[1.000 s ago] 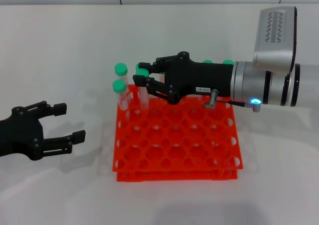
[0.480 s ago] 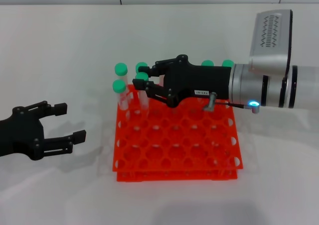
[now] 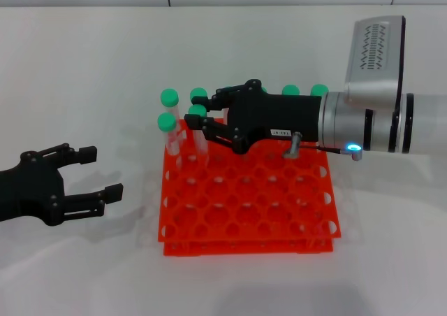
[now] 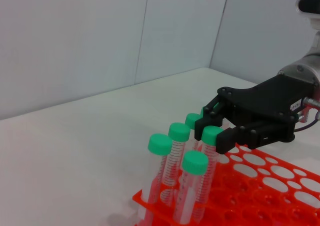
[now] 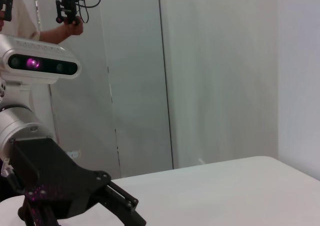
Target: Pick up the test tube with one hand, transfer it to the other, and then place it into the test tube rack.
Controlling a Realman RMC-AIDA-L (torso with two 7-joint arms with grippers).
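My right gripper (image 3: 204,109), black with a white label sticker, reaches over the back left part of the orange-red test tube rack (image 3: 244,247). It is shut on a clear test tube (image 3: 201,140) just under its green cap. The tube stands upright with its lower end at the rack's holes. The left wrist view shows the same grip (image 4: 216,131) on the tube (image 4: 208,158) above the rack (image 4: 150,206). My left gripper (image 3: 100,170), unlabelled, is open and empty, above the table to the left of the rack.
Several other green-capped tubes stand in the rack: three close around the held one at the back left (image 3: 167,124), and four behind my right gripper along the back row (image 3: 319,89). The rack's front rows of holes are open. White table all around.
My right gripper has moved slightly left and down, carrying the tube lower toward the rack. My left gripper has dropped very slightly and stays open.
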